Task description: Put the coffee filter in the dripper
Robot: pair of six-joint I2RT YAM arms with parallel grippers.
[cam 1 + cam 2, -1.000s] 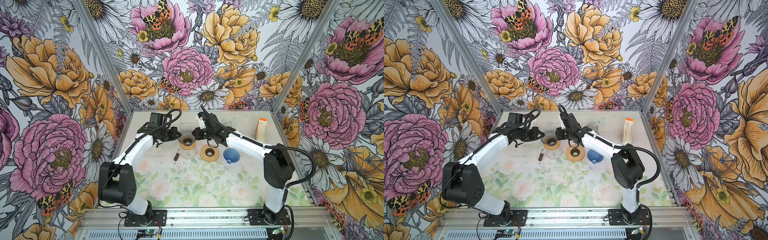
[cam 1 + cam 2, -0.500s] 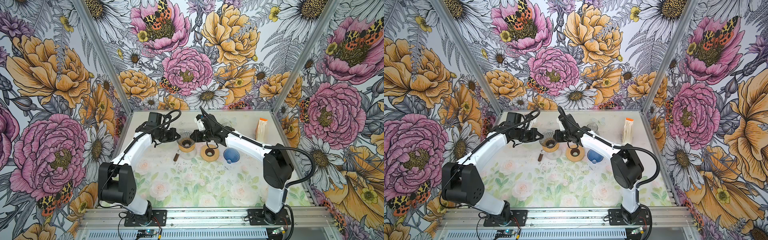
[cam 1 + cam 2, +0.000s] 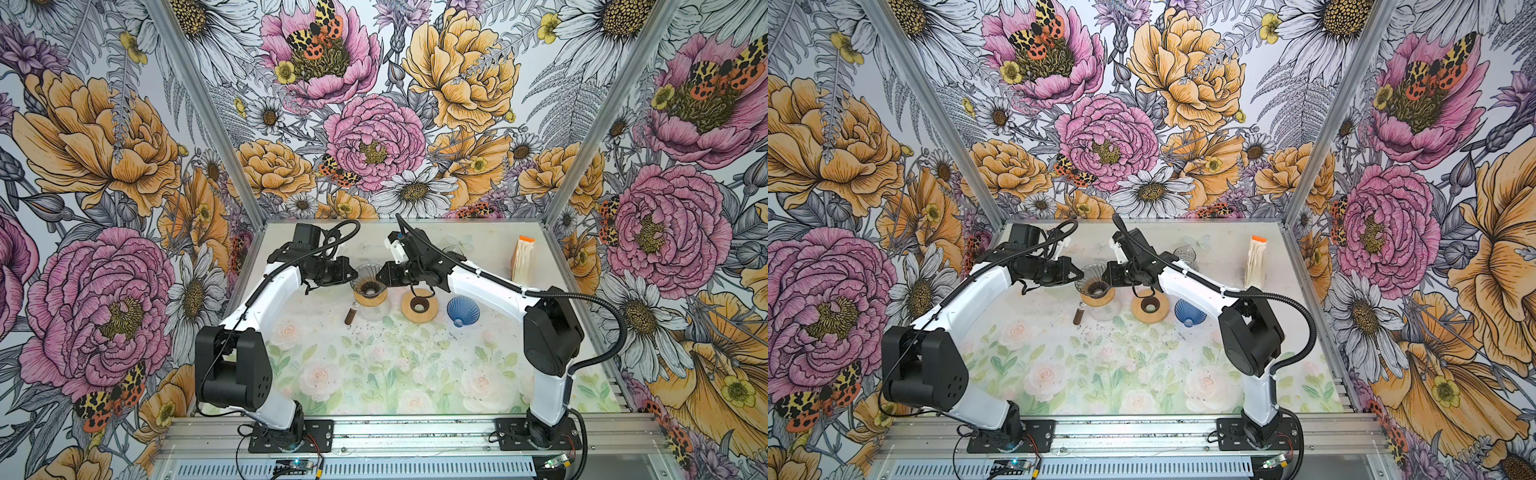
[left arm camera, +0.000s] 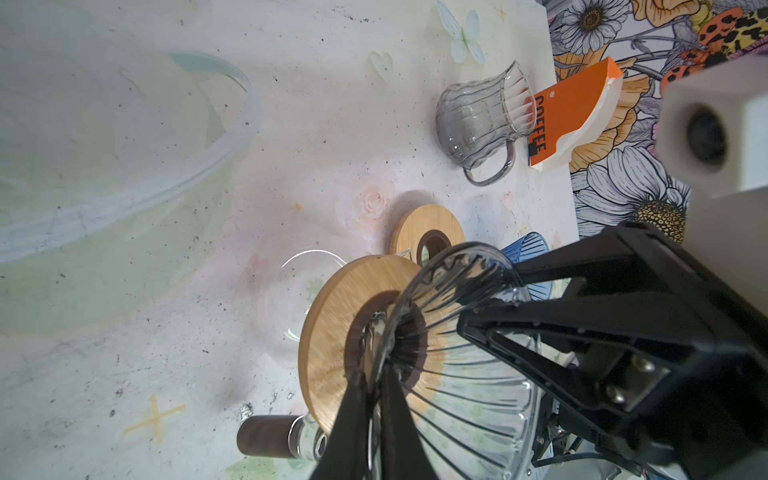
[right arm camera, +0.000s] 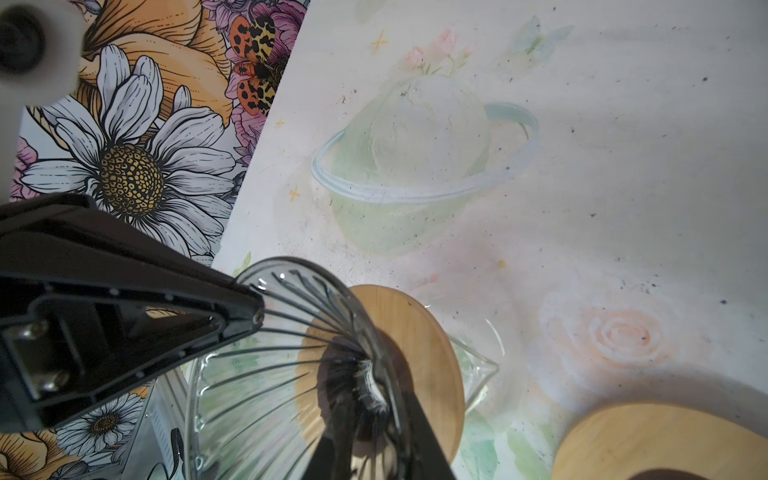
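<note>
- Two grippers meet at the glass dripper (image 3: 368, 281), which sits in a wooden collar (image 3: 368, 300) on the carafe (image 3: 377, 312). We judge that they steady it upright so a filter can go in.
- Our left gripper (image 4: 374, 376) has its fingers (image 4: 353, 428) pressed nearly together, pinching the dripper's thin rim wall.
- Our right gripper (image 5: 374, 419) straddles the opposite rim, its fingers (image 5: 422, 444) one on each side of the glass. We cannot tell whether they press it or stand just off it.
- Neither gripper carries a filter, and we see none in the dripper. The coffee filter pack (image 3: 524, 259) stands well apart, at the table's back right.
</note>
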